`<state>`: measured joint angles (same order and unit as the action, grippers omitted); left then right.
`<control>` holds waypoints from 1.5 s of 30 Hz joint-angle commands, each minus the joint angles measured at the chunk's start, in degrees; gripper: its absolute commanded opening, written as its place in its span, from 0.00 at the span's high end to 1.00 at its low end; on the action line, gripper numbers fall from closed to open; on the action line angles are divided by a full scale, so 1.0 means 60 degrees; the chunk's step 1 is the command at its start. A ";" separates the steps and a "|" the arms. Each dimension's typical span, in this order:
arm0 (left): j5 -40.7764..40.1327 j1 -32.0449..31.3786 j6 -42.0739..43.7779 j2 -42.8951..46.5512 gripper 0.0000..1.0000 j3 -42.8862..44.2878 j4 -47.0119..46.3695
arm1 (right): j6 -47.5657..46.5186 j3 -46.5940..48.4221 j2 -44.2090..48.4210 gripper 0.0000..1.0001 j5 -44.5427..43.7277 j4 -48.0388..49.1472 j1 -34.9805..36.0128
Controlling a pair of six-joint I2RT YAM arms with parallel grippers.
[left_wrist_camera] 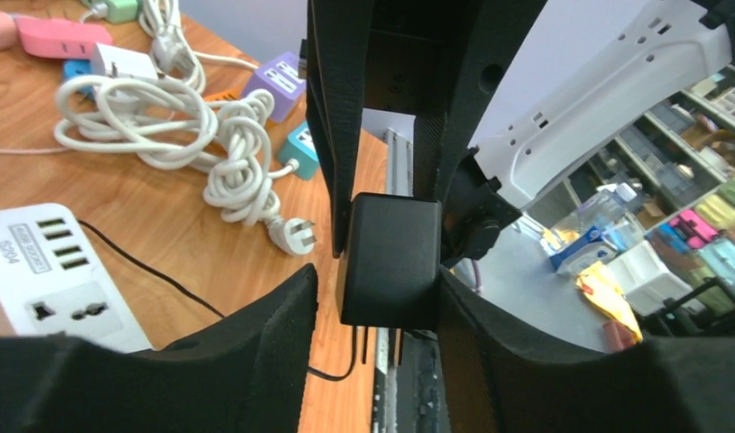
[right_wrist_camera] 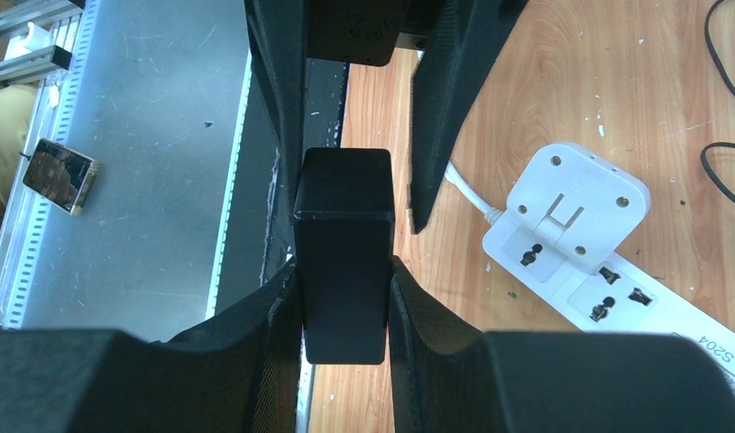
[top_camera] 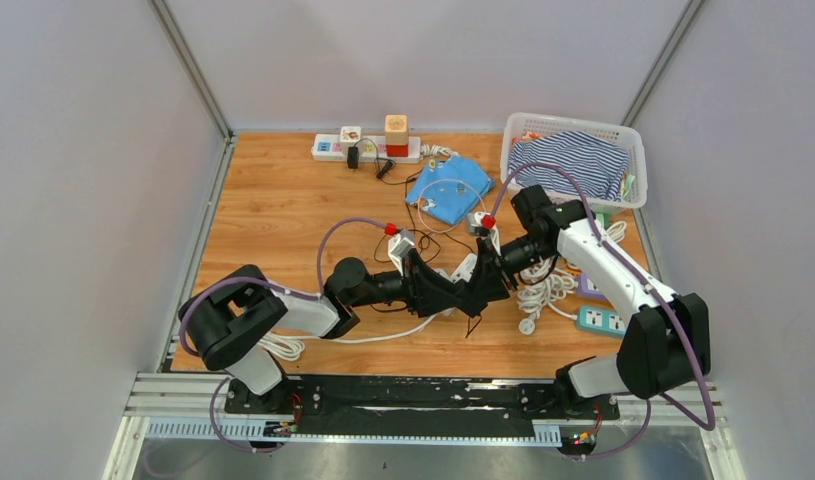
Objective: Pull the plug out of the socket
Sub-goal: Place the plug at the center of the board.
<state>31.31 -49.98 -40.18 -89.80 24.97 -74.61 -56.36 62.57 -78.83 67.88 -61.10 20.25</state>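
A black plug adapter (left_wrist_camera: 388,262) hangs in the air between both grippers, its prongs bare below it and clear of any socket. My right gripper (right_wrist_camera: 344,280) is shut on the plug (right_wrist_camera: 344,253). My left gripper (left_wrist_camera: 374,289) is open around the same plug, with a gap on its left side. The white power strip (left_wrist_camera: 57,280) lies on the table below and also shows in the right wrist view (right_wrist_camera: 580,244). In the top view the two grippers meet at mid-table, left (top_camera: 453,296) and right (top_camera: 486,285).
A coiled white cable (left_wrist_camera: 192,126) with purple and teal sockets lies to the right. A white basket (top_camera: 573,125) holding striped cloth stands at the back right, beside a blue cloth (top_camera: 448,180). Another power strip (top_camera: 368,148) lies at the back edge.
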 commanded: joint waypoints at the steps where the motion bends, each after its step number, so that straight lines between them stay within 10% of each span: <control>1: 0.0386 -0.0061 -0.0203 -0.0276 0.54 0.0310 -0.0639 | 0.0091 0.0347 -0.0081 1.00 0.0304 -0.0290 0.0122; 8: 0.0480 -0.0050 -0.0319 -0.0304 1.00 0.0290 -0.0915 | 0.0095 0.0354 -0.0119 0.99 0.0254 -0.0292 0.0127; 13: 0.0338 -0.0024 -0.0185 0.0038 1.00 0.0058 -0.0995 | 0.0128 0.0339 -0.0041 0.52 -0.0027 -0.0255 0.0128; 19: 0.0332 0.0254 -0.0151 0.0881 1.00 -0.0343 -0.0712 | 0.0157 0.0408 0.0278 0.22 -0.0599 -0.0257 0.0093; 45: -0.1309 0.2134 0.0935 0.6477 1.00 0.2189 0.5240 | 0.1196 0.0408 0.1563 0.20 -0.1318 0.0623 -0.1586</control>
<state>27.94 -38.89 -37.04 -53.98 33.32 -48.45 -52.10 64.88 -70.70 61.30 -59.33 12.78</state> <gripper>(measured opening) 0.373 0.800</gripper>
